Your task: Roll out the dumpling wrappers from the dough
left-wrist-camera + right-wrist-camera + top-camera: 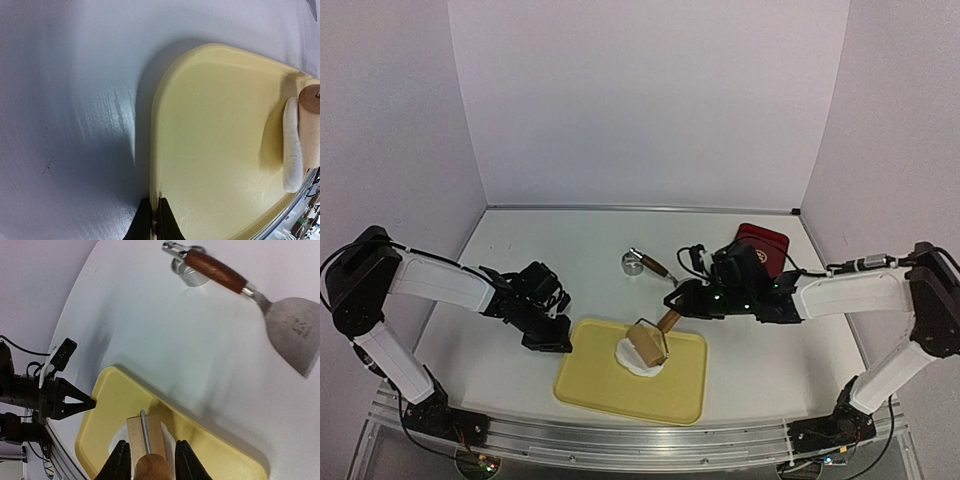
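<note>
The dough [628, 358] is a flattened white lump on the yellow tray [605, 392]. A small wooden roller [646, 346] rests on top of it. My right gripper [672, 318] is shut on the roller's brown wooden handle [150, 469], with a finger on each side. The roller barrel [136, 436] covers most of the dough [116, 442]. My left gripper [154, 220] is shut on the tray's left rim [156, 165]. From there the dough [292, 150] shows edge-on under the roller [311, 122]. No round wrapper is in view.
A steel ring cutter [634, 262] and a wood-handled scraper [290, 320] lie on the table behind the tray. A red container [766, 244] sits at the back right behind my right arm. White walls close in the table.
</note>
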Controlling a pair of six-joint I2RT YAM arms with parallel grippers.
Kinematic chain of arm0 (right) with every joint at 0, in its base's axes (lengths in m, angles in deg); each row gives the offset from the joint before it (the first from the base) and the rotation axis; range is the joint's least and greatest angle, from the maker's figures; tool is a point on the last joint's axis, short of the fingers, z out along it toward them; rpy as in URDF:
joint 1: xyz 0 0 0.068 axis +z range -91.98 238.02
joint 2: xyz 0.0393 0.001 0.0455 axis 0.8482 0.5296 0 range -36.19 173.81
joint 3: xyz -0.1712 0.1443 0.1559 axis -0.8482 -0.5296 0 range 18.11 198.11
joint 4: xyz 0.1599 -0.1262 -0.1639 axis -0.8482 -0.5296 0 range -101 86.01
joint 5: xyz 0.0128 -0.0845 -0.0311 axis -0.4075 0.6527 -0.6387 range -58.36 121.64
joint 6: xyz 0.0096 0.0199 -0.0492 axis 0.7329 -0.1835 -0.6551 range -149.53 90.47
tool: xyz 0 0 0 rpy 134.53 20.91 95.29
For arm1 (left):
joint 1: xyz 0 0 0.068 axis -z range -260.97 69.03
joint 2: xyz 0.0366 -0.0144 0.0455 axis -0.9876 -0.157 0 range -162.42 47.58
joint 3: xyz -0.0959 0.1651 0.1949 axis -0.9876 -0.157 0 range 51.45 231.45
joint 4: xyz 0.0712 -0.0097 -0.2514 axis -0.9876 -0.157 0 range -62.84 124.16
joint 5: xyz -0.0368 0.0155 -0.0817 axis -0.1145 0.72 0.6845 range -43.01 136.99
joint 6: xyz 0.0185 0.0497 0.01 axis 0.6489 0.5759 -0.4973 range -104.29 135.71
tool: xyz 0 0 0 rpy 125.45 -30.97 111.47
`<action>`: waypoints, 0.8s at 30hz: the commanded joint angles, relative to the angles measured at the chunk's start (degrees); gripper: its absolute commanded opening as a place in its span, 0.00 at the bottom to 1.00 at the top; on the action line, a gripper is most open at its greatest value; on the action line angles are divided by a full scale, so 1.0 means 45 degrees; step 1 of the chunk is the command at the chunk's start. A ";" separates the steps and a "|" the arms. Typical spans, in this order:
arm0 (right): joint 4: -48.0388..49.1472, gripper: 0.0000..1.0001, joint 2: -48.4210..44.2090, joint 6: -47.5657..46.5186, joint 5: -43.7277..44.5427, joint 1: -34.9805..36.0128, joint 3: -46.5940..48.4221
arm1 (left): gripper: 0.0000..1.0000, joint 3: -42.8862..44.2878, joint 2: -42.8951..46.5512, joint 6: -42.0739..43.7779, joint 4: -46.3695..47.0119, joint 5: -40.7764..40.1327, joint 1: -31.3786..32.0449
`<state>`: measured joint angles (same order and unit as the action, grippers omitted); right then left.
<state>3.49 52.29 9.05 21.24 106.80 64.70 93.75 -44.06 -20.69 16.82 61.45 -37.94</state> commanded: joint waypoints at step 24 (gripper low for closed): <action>-0.6566 0.00 -0.0180 -0.1471 0.0938 0.0490 -0.2241 | 0.00 0.0033 -0.0485 0.0101 0.0187 -0.0221 0.0005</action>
<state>2.99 50.45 9.26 18.91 110.71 63.16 93.89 -44.76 -20.56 18.22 62.86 -37.52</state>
